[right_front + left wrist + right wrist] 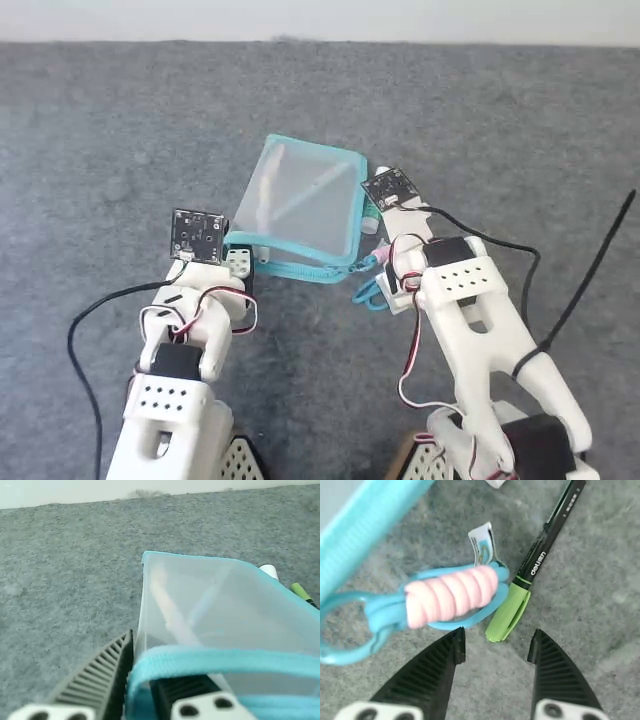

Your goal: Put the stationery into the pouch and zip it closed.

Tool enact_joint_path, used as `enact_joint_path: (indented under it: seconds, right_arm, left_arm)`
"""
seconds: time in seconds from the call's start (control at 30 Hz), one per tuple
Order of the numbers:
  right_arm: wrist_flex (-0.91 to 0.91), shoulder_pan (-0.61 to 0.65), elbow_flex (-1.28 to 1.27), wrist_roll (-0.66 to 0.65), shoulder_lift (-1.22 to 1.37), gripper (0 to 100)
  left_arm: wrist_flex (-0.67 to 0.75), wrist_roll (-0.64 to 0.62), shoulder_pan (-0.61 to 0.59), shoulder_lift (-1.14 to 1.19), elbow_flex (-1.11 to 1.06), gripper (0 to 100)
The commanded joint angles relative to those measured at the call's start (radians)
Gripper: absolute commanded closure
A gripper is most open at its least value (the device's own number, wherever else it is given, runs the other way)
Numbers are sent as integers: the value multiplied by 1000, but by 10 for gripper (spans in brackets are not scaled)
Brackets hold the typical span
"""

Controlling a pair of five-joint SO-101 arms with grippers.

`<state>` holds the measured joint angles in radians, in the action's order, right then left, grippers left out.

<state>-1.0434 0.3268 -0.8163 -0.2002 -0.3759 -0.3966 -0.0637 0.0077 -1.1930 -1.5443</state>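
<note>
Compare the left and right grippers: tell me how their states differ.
The left gripper is clamped on the pouch by its teal rim, one finger inside and one outside; the right gripper holds nothing. The left's jaws are nearly together, the right's stand wide apart. The left sits at the pouch's mouth; the right hangs over the green cap of the pen, beside the pink zipper charm. Only the right is low over the grey carpet.

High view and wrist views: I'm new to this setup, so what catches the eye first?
The see-through pouch with turquoise trim lies mid-table, its zip edge pinched in the left claw. Beside it, the open right claw hangs over a green-capped pen and a pink coil on the carpet.
</note>
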Motion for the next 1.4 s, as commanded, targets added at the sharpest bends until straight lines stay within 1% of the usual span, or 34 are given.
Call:
enact_joint_path:
  seconds: [0.0, 0.2, 0.3, 0.6, 0.97, 1.2, 1.37]
  right_arm:
    - [21, -16, 6, 8, -18, 786]
    - [87, -16, 14, 8, 91, 786]
    - [90, -18, 25, 8, 105, 786]
    - [90, -120, 26, 8, 110, 786]
    - [97, -117, 18, 12, 116, 786]
    - [246, -122, 12, 9, 242, 786]
    - [260, -120, 12, 9, 263, 787]
  left_arm:
    - [0, -2, -11, -21, 25, 988]
    - [0, 0, -11, -26, 25, 988]
    - [0, 0, -11, -26, 25, 988]
    - [0, 2, -11, -25, 25, 988]
    - [2, 0, -11, -28, 10, 988]
    - [0, 0, -11, -26, 10, 988]
    - [0, 2, -11, -28, 10, 988]
